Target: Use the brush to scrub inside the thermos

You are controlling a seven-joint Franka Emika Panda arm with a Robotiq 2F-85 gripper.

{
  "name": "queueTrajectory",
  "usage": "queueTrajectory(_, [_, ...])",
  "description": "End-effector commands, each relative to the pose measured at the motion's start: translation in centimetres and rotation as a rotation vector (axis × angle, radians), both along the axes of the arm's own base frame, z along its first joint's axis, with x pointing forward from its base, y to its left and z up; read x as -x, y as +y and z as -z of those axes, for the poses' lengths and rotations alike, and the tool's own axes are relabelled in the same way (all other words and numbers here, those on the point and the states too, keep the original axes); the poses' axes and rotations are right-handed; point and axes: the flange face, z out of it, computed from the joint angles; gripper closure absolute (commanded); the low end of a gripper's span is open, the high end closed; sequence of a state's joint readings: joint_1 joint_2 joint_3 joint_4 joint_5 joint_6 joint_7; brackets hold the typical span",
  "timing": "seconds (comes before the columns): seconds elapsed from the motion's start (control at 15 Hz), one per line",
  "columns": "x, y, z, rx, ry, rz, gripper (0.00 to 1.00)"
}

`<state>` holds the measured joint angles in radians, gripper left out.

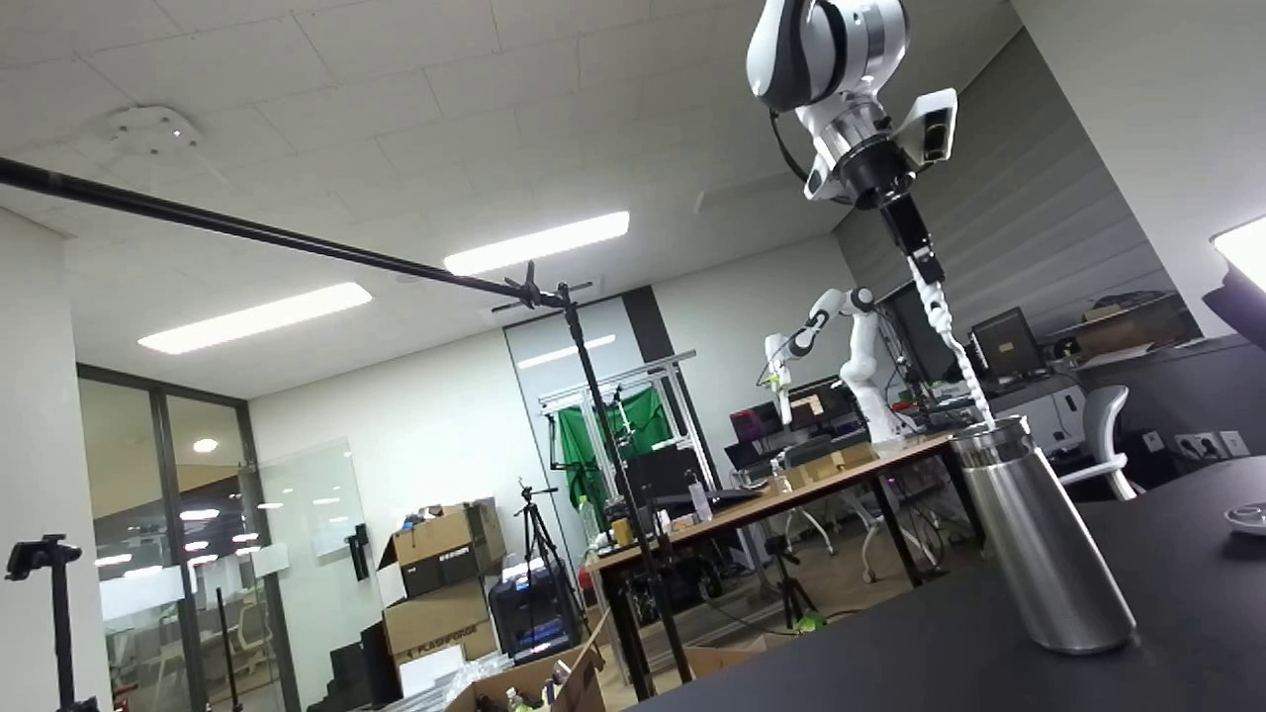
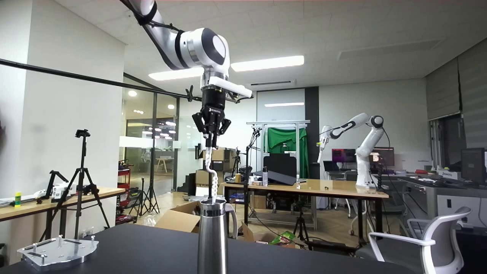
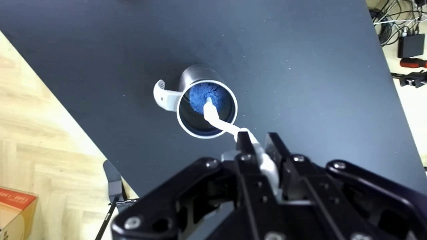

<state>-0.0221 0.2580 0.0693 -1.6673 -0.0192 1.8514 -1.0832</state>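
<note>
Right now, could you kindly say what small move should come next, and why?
Perhaps ease the brush gently lower: its blue bristles sit inside the thermos, and a long stretch of the white handle shows between the gripper and the rim.

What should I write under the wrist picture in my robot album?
Wrist view: the gripper holds a brush by its white handle, blue bristles inside the metal thermos.

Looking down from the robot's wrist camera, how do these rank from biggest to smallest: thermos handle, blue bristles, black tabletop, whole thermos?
1. Black tabletop, running out of the picture
2. Thermos
3. Blue bristles, counting only what shows inside the opening
4. Thermos handle, the thin hooked piece
</note>
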Motion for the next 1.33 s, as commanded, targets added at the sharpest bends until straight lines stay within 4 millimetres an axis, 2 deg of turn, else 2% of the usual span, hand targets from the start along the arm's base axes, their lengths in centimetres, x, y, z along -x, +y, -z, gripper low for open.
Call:
queueTrajectory(0.0, [-0.5,-0.6,3.8,-0.012,0.066,0.022,0.96])
queueTrajectory(0.27, [-0.9,-0.3,8.5,-0.015,0.144,0.022,0.96])
queueTrajectory(0.4, [-1.1,-0.1,9.4,-0.015,0.165,0.016,0.96])
queueTrajectory(0.53, [-1.0,0.1,8.5,-0.005,0.154,0.009,0.96])
queueTrajectory(0.67, [-0.6,0.3,6.1,0.003,0.124,-0.001,0.96])
queueTrajectory(1.07, [1.1,1.3,-2.6,0.03,0.01,-0.043,0.96])
queueTrajectory(1.2, [1.4,1.4,-3.7,0.033,-0.001,-0.046,0.96])
queueTrajectory(1.27, [1.4,1.4,-3.3,0.033,0.009,-0.043,0.96])
